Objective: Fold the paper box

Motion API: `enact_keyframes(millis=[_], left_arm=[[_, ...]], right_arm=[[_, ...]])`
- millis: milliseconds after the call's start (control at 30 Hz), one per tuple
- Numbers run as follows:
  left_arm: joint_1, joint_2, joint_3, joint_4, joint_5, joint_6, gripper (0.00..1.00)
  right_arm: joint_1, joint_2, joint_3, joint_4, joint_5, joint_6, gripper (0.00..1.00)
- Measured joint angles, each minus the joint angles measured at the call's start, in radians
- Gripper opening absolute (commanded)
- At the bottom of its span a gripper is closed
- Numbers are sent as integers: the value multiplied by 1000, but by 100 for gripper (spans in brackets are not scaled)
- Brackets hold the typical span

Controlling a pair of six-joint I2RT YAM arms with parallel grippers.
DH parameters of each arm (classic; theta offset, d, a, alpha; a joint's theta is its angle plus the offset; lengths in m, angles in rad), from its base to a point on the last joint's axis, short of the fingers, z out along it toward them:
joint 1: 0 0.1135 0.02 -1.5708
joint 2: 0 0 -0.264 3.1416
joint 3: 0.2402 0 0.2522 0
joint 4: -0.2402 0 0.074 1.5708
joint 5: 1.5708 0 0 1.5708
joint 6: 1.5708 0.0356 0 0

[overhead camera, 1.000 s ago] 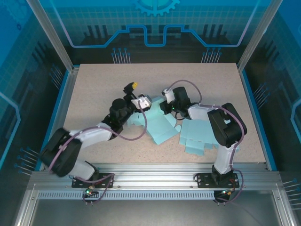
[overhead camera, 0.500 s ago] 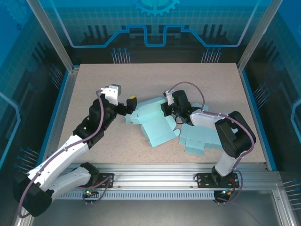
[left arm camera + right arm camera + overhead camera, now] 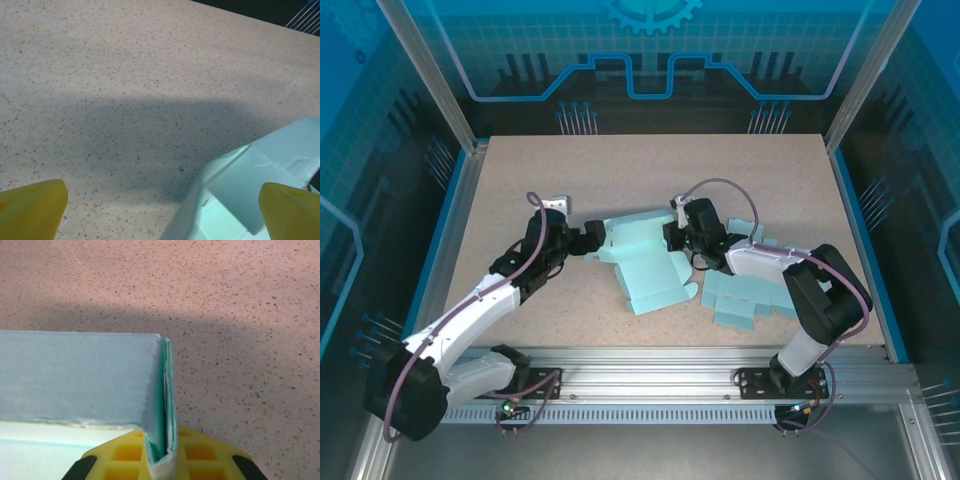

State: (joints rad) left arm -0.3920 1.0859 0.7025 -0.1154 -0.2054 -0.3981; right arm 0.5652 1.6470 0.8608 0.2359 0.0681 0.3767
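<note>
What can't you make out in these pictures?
1. Top view: the right hand's fingertips, hidden under the right arm.
2. Right wrist view: most of the box, cut off by the left and bottom edges.
3. Left wrist view: the left hand's fingers, cropped at the bottom edge.
4. Top view: part of the flat sheet, under that arm.
</note>
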Motion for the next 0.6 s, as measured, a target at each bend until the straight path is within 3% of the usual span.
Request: enact_keyframes(millis=[267, 600], left_arm=[[23, 36, -6, 35, 89, -19, 99], [23, 54, -60, 43, 110, -27, 99]], right_arm=[[19, 0, 0, -14, 26, 13, 8], [19, 0, 12, -37, 53, 20, 8]])
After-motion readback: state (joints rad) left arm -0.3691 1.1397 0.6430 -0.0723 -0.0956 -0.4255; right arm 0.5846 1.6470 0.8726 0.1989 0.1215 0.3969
